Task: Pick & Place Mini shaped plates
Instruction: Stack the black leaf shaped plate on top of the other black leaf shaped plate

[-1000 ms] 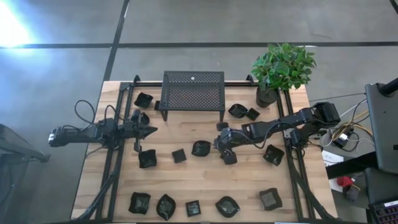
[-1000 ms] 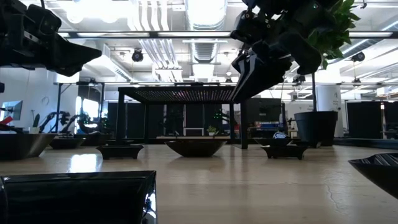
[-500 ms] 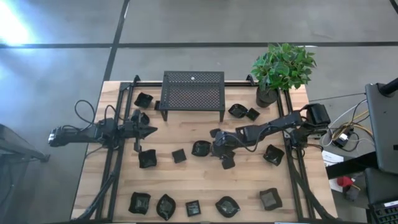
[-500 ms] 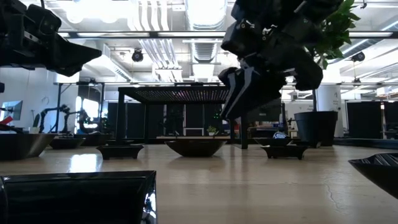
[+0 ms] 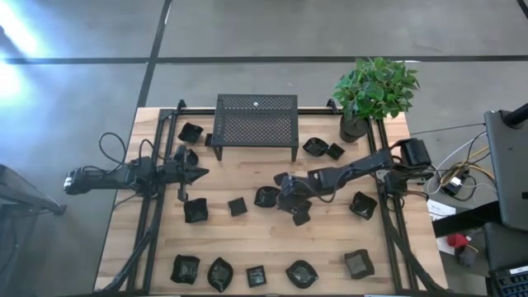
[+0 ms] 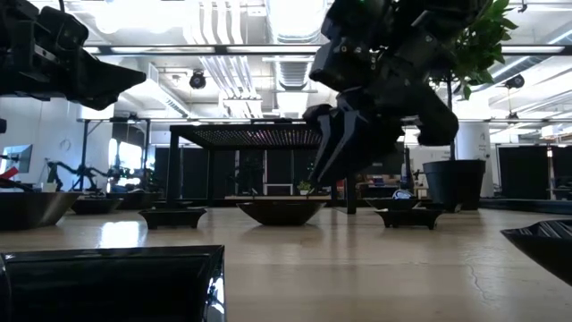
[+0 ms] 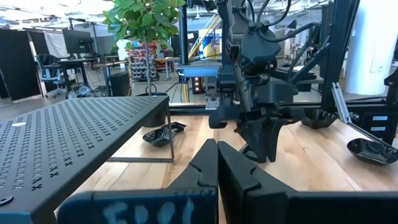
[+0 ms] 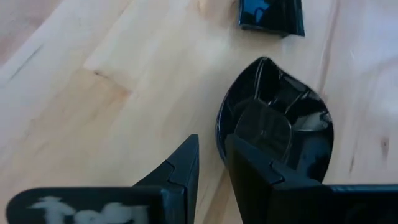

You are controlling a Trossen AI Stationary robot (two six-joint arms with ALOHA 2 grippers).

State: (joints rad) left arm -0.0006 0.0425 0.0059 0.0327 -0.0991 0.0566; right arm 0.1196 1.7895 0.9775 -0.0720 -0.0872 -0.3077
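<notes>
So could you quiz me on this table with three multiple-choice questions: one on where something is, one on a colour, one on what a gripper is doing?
1. Where is the potted plant?
A. far right corner of the table
B. under the mesh stand
C. near left corner

2. What colour are the mini plates?
A. white
B. black
C. red

3. The right gripper hangs over:
A. a leaf-shaped plate
B. the plant
C. the mesh stand

Answers: 1 A, the high view shows it at the table's far right corner. 2 B, all are glossy black. 3 A, the right wrist view shows that plate at its narrowly parted jaws.
</notes>
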